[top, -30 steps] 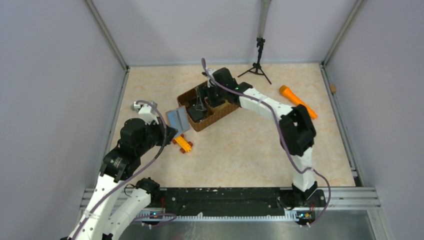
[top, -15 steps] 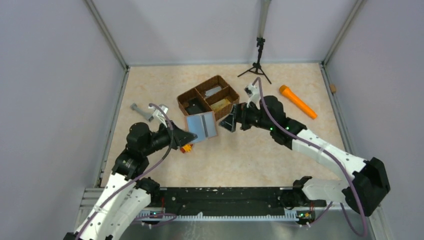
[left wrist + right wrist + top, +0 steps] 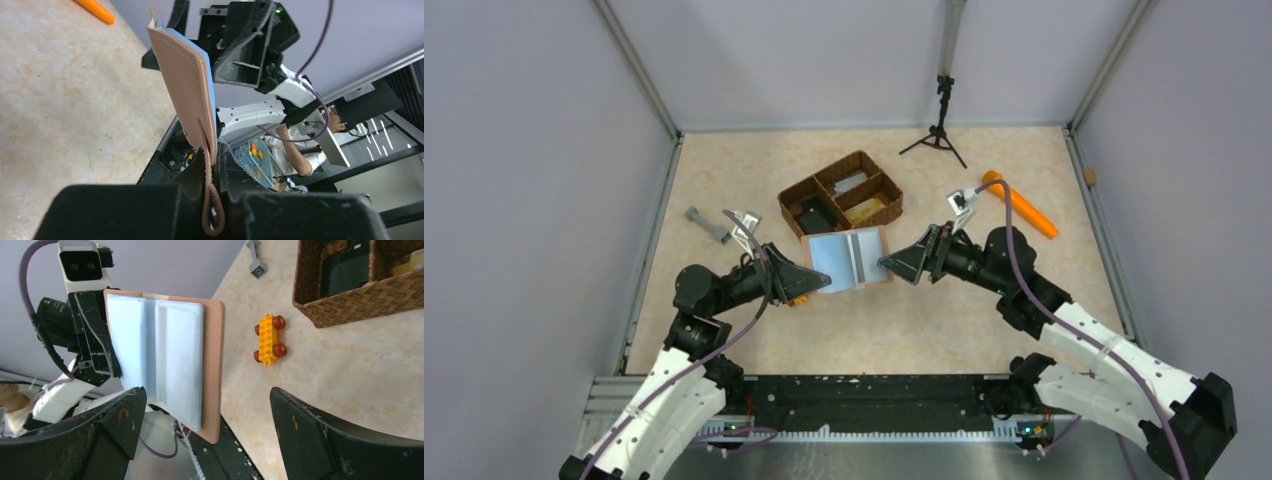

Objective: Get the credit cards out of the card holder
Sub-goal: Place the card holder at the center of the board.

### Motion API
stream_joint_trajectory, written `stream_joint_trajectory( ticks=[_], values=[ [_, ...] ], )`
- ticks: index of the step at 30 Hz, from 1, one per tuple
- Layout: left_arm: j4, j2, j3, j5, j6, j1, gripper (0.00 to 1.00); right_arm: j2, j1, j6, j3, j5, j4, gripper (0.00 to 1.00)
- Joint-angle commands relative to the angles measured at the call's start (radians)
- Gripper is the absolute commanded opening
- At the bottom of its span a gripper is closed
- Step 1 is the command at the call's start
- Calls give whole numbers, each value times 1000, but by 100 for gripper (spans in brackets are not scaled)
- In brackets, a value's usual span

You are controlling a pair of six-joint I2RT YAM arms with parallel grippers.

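Observation:
The card holder (image 3: 849, 258) hangs open in the air in front of the basket, its pale blue-grey inside facing up toward the camera and its tan rim showing. My left gripper (image 3: 807, 279) is shut on its left edge. In the left wrist view the tan cover (image 3: 186, 85) stands edge-on between my left gripper's (image 3: 215, 156) jaws. My right gripper (image 3: 902, 266) is open, just right of the holder and apart from it. In the right wrist view the open holder (image 3: 165, 360) sits between my right gripper's (image 3: 207, 392) spread fingers. I see no card sticking out of its pockets.
A brown woven three-compartment basket (image 3: 801, 191) behind the holder has dark, grey and yellow flat items in it; it also shows in the right wrist view (image 3: 350, 307). A yellow toy car (image 3: 270, 338) lies below the holder. A grey bolt (image 3: 707, 224), an orange marker (image 3: 1019, 203) and a small tripod (image 3: 939, 130) are on the table.
My right arm swung from the basket down to the right of the holder. My left arm carried the holder right and forward, now opened flat toward the camera.

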Motion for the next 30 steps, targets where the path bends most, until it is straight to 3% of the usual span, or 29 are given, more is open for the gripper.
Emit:
stream_joint_trajectory(
  ticks=[1,3,11,14,18,19,22,23,28,30],
  values=[
    [199,8,-13,50,-79,2,0,19,-9,111,-82,-79,180,94],
    [245,20,-24,65,-97,0,0,24,-8,138,-110,-119,262,87],
    [297,90,-53,104,-102,-14,0,-84,-9,190,-229,-114,405,40],
    [329,112,-77,102,-103,-21,0,-113,-9,201,-249,-112,418,30],
    [340,122,-101,91,-86,-31,0,-129,-9,203,-259,-114,396,5],
    [340,121,-106,90,-82,-33,0,-131,-9,199,-262,-112,385,0],
    [309,123,-108,94,-49,-35,2,-138,-9,178,-260,-112,324,0],
    [241,122,-99,94,-15,-36,7,-144,-9,168,-258,-104,291,0],
    [-348,103,17,-96,347,-36,62,-159,-9,73,-235,-34,63,0],
    [-392,110,4,-132,378,-36,76,-128,-8,45,-239,-19,13,0]
  ],
)
